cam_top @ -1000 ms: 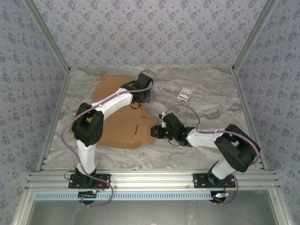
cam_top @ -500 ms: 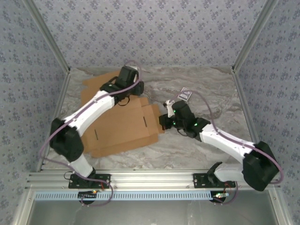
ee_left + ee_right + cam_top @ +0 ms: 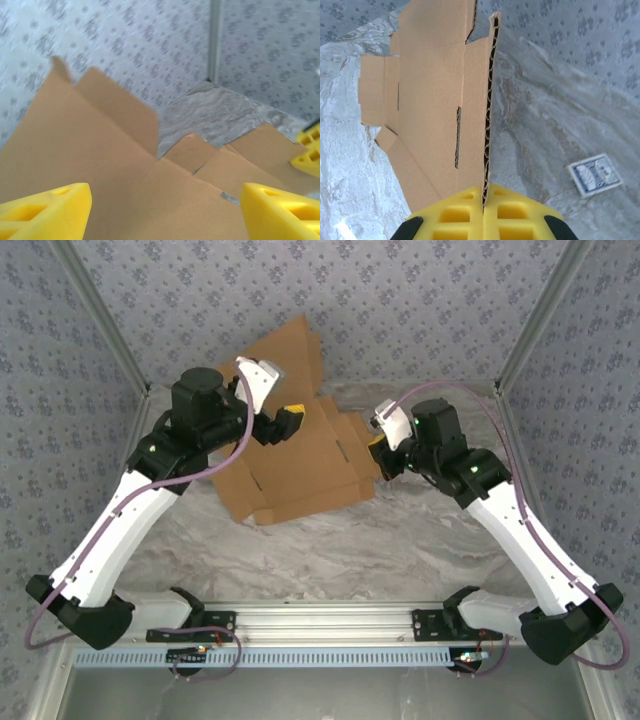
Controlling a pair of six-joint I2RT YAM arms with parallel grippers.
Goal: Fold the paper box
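Brown cardboard die-cut sheet (image 3: 300, 455) lifted, swung toward 12 o'clock; my right gripper (image 3: 483, 197) clamps edge, left gripper (image 3: 288, 422) gapes empty. Repositioning; next, left regrasp.

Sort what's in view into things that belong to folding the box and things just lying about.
Belongs to the job:
paper box, an unfolded brown sheet, partly raised
right gripper, shut on the box's edge
left gripper, open, close over the sheet

Just lying about:
small blue-and-white card, flat on the table, apart from the box
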